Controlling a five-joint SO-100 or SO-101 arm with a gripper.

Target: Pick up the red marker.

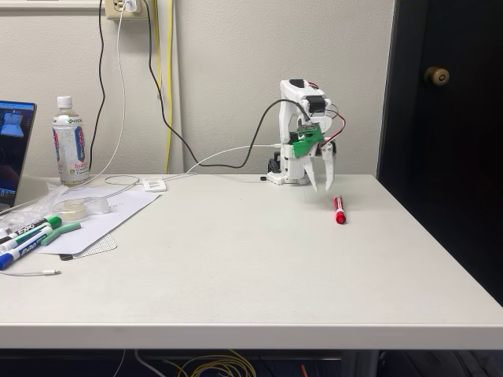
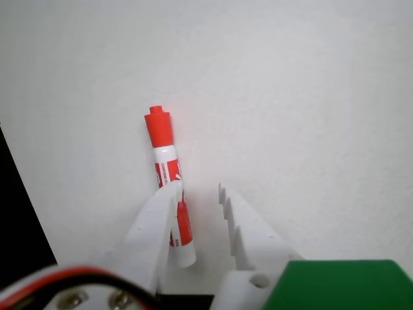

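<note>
hand (image 1: 323,187) open, above table (image 1: 259,267) | red marker (image 1: 339,210) lying just beside

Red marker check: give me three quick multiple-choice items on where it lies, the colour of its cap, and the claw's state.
1. Where does the red marker lie in the fixed view?
A. on the paper at left
B. on the bare table right of centre
C. beside the bottle

2. Its cap colour?
A. green
B. blue
C. red

3. The claw is:
A. open, marker beside one finger
B. shut on the marker
C. lifting it

Answers: B, it rests on the table near the arm; C, cap is red; A, the wrist view shows a gap between the fingers.
</note>
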